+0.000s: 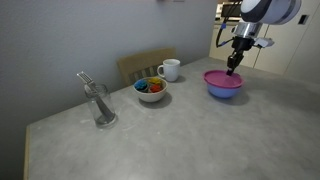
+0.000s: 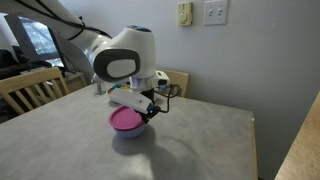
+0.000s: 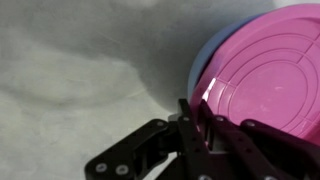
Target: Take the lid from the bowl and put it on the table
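Observation:
The magenta-pink lid (image 1: 222,77) lies on the blue bowl (image 1: 226,92) at the far side of the grey speckled table (image 1: 180,140). My gripper (image 1: 233,68) comes down at the lid's edge. In the wrist view the lid (image 3: 262,70) fills the right side, with a sliver of the bowl (image 3: 199,62) under its rim. My gripper (image 3: 200,115) has its two fingers close together astride the lid's rim, shut on it. In an exterior view the lid (image 2: 124,119) sits on the bowl (image 2: 131,132) under my gripper (image 2: 148,111).
A small white bowl with colourful contents (image 1: 151,89), a white mug (image 1: 170,69) and a glass holding a utensil (image 1: 102,105) stand on the table. A wooden chair (image 1: 145,65) is behind it. Bare tabletop (image 3: 70,60) lies beside the bowl.

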You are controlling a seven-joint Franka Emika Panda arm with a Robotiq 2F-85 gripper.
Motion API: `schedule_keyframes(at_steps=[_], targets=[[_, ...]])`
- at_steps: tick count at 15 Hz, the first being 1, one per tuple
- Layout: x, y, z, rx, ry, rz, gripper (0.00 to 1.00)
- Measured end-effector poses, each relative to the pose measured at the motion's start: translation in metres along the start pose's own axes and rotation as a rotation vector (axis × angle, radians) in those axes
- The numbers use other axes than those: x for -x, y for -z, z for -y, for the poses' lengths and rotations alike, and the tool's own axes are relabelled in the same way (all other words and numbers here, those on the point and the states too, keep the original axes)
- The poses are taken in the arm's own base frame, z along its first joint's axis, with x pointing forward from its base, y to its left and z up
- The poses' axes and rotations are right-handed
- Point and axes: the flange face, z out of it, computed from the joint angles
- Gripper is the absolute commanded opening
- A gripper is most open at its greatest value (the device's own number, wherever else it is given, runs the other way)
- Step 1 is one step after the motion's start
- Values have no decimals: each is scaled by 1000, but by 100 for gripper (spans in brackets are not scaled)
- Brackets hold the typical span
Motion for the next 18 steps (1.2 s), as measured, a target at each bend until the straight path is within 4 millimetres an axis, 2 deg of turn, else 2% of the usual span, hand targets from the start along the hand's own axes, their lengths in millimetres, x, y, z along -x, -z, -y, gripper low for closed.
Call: schedule_keyframes(at_steps=[5,10,14,18], targets=[[-2,11,2,1,29,-5,3],[-2,51,11,-12,102,2,3],[-1,79,28,-77,234,12,3],[-4,93,47,-185,360,14,3]])
